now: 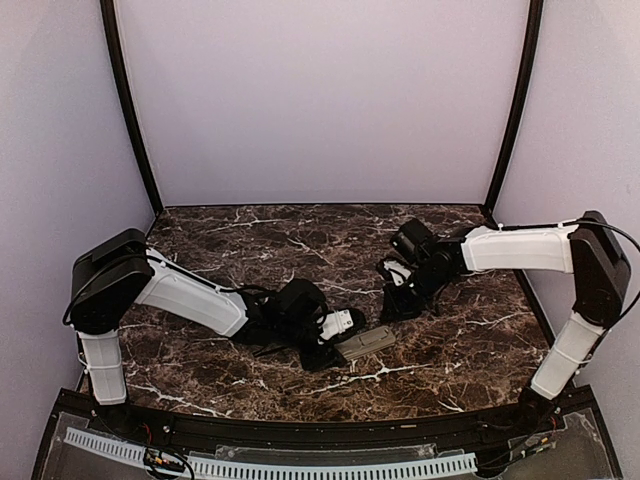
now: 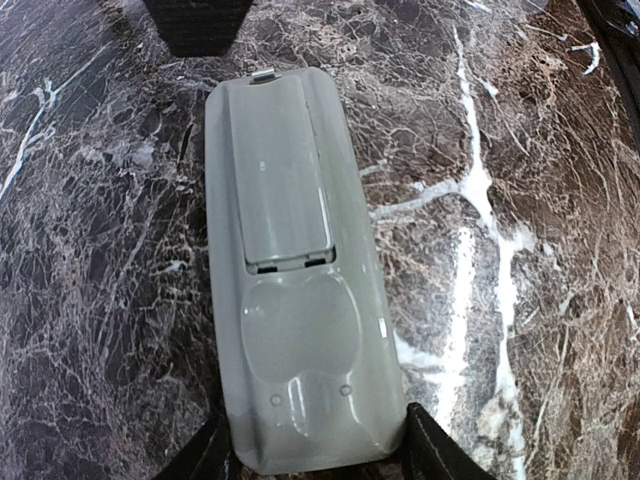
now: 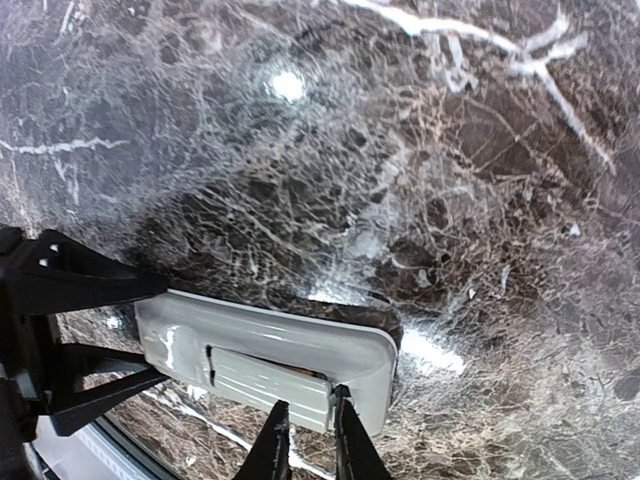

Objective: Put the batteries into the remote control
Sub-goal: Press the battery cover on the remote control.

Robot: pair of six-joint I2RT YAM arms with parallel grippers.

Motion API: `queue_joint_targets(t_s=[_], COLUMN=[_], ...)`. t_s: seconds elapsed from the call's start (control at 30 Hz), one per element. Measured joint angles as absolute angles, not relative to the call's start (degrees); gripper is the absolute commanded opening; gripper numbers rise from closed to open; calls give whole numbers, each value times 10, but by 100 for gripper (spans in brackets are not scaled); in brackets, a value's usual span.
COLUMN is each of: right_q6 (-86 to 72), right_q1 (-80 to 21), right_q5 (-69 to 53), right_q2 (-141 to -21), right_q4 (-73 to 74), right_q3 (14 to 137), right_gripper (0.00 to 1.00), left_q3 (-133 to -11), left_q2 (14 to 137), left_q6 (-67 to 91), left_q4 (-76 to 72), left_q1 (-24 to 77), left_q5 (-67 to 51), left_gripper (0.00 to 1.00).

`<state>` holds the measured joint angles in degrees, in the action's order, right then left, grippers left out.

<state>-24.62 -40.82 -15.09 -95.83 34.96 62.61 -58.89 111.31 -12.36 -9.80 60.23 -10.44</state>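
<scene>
- Closest to the left wrist camera is the near end of the remote control, lying flat on the bench with its grey back up.
- Its long cover sits shut over the battery recess, with a small shiny tab at the far end.
- From above, the remote control lies slanted in the middle of the bench, toward the front edge and between the two arms.
- The left tool pinches the remote control by its near end. One black finger presses each long edge, and the body fills the gap between them.
- The right wrist camera shows the same grip from the other side: black fingers clasp one end of the grey body.
- The right tool points down just past the far end of the remote control, where the cover ends.
- Its two fingers are drawn nearly together — only a narrow slit remains, and nothing is held in it.
- The tips overlap the cover's edge in the right wrist view, but whether they touch it cannot be told.
- In the left wrist view the right tool shows only as a dark block beyond the tab.
- The bench is dark brown marble with white veins — glossy, with a bright glare spot.
- Pale lilac walls and black corner posts close in the back and sides.
</scene>
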Motion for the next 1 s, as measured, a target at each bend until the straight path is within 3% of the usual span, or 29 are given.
queue_joint_targets(t_s=[0.7,1.0], right_q6=[-263,-280], right_q1=[-409,-414], right_q5=[-167,-155], right_q2=[-978,-971], right_q4=[321,298], right_q3=[595,576], right_gripper=[3,6], left_q3=[-589,-589], left_q2=[1113,1113], left_q6=[-123,-122], left_q4=[-98,-98], left_q1=[602,602], left_q5=[-103,-102], left_gripper=[47,45])
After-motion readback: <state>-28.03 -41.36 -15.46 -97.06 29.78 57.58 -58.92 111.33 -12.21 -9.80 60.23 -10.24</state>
